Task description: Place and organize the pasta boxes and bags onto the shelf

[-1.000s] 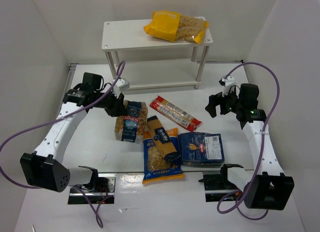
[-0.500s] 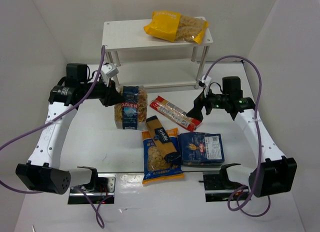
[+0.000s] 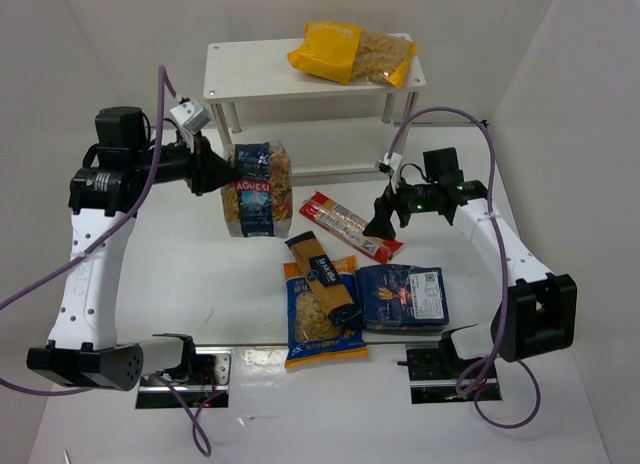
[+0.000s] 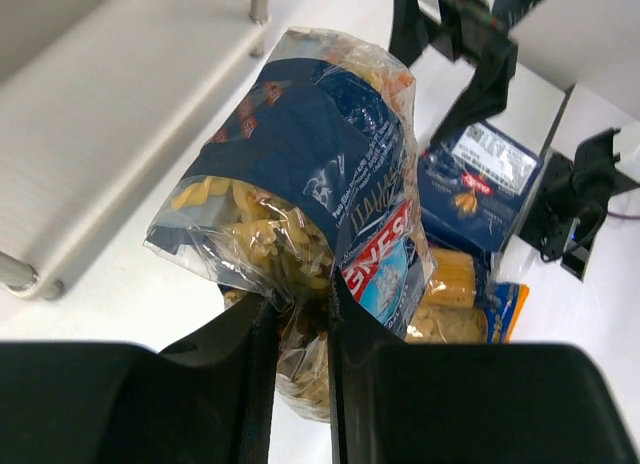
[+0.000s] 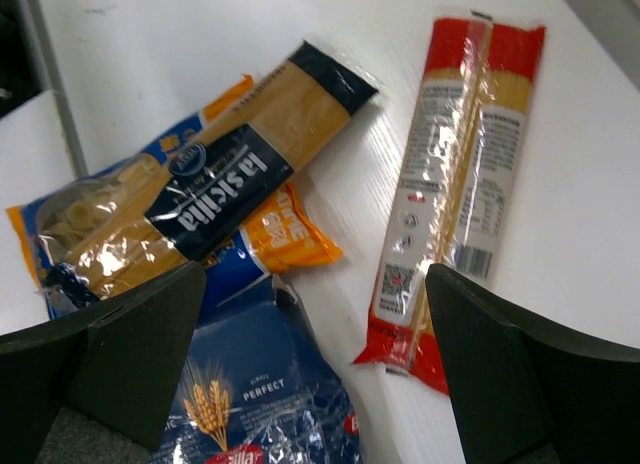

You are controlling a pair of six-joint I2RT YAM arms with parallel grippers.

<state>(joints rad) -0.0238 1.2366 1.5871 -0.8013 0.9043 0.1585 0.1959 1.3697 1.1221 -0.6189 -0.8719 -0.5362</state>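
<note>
At the back of the white table (image 3: 200,284), your small white two-tier shelf (image 3: 300,79) carries the big yellow pasta bag (image 3: 352,52) on the right of its top board. Your left gripper (image 3: 222,172) is clamped on the edge of the clear pasta bag with a dark blue label (image 3: 258,189), held up near the shelf's left legs. On the table lie the blue-orange bag (image 3: 322,334), the flat dark blue pack (image 3: 403,296) touching it, the long yellow box (image 3: 322,272) across that bag, and the long red-clear packet (image 3: 350,224). Your right gripper (image 3: 385,212) hovers over that packet, jaws spread wide, gripping nothing.
</note>
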